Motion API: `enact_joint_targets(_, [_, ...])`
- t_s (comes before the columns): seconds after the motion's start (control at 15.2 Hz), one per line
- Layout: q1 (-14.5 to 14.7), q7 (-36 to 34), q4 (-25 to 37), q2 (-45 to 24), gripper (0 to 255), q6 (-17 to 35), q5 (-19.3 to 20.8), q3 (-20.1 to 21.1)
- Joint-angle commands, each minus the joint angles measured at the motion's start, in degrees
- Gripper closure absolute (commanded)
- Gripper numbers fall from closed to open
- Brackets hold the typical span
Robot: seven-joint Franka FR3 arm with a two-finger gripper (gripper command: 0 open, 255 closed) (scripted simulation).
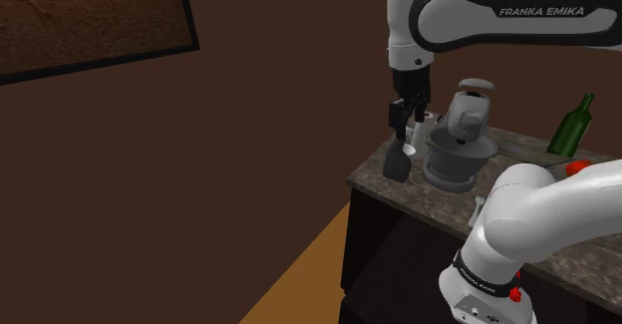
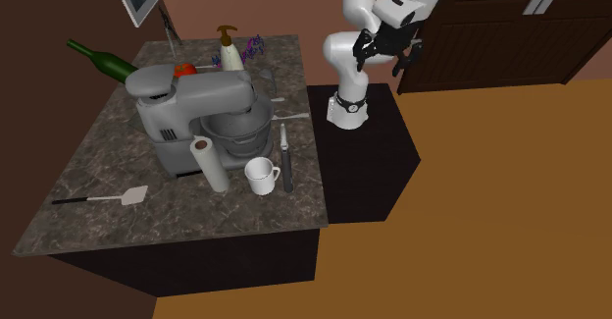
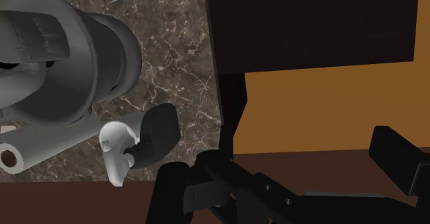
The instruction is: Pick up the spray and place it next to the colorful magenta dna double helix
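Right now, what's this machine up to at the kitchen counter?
A white robot arm is poised by the edge of a stone counter, its black jaws open and holding nothing. Its job is the spray bottle, which lies untouched at the counter's near end and is to go close to a purple helix. Nearest the jaws are the spray bottle and a grey stand mixer. The pick-up has not yet begun.

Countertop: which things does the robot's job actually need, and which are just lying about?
Job: dark spray bottle, purple DNA helix, open gripper.
Lying about: stand mixer, green bottle, paper roll, white mug, spatula.
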State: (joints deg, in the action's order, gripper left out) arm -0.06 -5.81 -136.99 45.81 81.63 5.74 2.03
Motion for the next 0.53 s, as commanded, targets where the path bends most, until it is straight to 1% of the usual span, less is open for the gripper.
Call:
enact_joint_targets(0.0, [0.0, 0.0, 0.0, 0.0, 0, 0.0, 0.0, 0.0])
enact_joint_targets(0.46, [-3.3, 6.9, -0.9, -6.5, 0, 9.1, 5.0, -8.6])
